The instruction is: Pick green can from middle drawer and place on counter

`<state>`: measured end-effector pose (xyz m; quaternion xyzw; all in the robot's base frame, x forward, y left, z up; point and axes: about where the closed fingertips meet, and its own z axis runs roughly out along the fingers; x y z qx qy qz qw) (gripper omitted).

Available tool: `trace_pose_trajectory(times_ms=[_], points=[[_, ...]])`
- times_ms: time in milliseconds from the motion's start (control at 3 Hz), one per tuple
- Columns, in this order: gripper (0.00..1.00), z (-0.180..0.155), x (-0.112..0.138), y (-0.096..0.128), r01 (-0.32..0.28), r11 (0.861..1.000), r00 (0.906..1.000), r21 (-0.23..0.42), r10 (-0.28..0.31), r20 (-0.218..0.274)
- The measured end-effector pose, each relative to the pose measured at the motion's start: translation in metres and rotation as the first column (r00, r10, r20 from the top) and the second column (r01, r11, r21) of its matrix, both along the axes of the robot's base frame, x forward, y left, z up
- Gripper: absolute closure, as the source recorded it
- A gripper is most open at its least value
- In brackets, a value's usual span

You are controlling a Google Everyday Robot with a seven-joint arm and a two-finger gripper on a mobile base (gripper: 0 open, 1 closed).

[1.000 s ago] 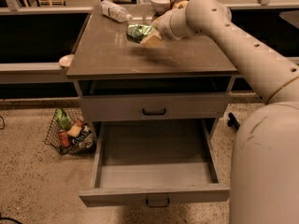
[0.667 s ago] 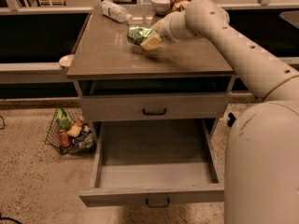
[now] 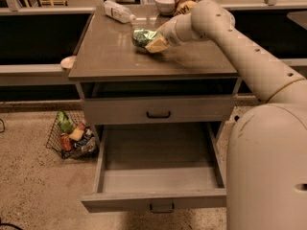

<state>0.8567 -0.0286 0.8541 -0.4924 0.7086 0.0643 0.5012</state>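
Camera view: hand [image 3: 153, 42] releasing green can [image 3: 142, 36], dropped slightly lower than second ago, can't tell whether can touches surface [image 3: 110, 59]; middle drawer [image 3: 158, 178] open, empty; retreat likely next.

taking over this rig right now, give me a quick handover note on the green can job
Gripper: above the rear middle of the counter, jaws opening around the green can.
Green can: out of the drawer, on its side, low down at the counter top. I cannot tell whether it touches the surface.
Middle drawer: pulled open, nothing visible inside.
Done: the pick and the carry to the counter.
Left: finish opening the jaws, draw the arm back.
Watch: a clear plastic bottle lies on the counter behind and to the left of the can.
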Motion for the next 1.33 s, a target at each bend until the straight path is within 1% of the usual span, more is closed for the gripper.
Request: trace_pose_trajectory(times_ms=[333,667,1000,1333], points=[[0.28,0.000,0.000,0.000,0.000,1.000,1.0000,0.000,0.000,0.000],[0.05,0.006,-0.002,-0.004,0.004,1.000,0.9995,0.015,-0.004,0.030],[0.00,0.024,-0.009,-0.016,0.025,0.999,0.9958,0.021,-0.027,0.088],[0.00,0.069,-0.037,-0.053,0.127,0.992,0.9693,0.021,-0.128,0.210]])
